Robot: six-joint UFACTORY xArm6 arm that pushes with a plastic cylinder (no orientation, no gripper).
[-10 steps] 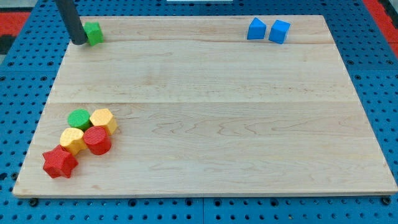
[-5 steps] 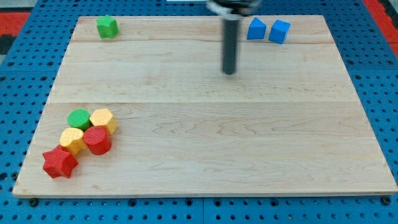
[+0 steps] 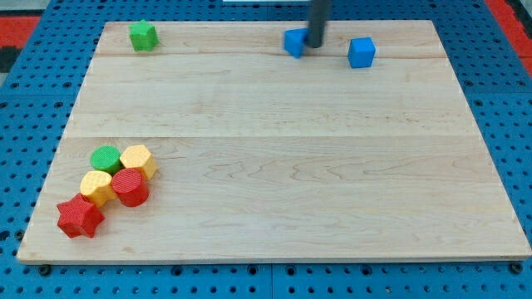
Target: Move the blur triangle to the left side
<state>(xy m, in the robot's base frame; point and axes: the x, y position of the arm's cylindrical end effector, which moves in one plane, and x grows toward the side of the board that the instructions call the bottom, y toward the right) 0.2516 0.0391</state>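
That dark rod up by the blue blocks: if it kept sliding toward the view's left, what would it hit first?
My tip sits right beside the blue triangle, so that comes first. Farther along, near the top-left corner, is the green block.

My tip (image 3: 315, 45) is down near the view's top edge of the wooden board (image 3: 274, 166), pressed against the right side of the blue triangle block (image 3: 294, 41); the rod rises out of frame above it; the blue cube (image 3: 362, 52) sits apart to the view's right. A green block (image 3: 143, 36), shape unclear, rests at the top left corner. At the bottom left I see a tight cluster: a green cylinder (image 3: 105, 158) beside a yellow hexagonal block (image 3: 138, 159); below them a second yellow block (image 3: 97, 188) and a red cylinder (image 3: 130, 187); a red star (image 3: 80, 217) lowest.
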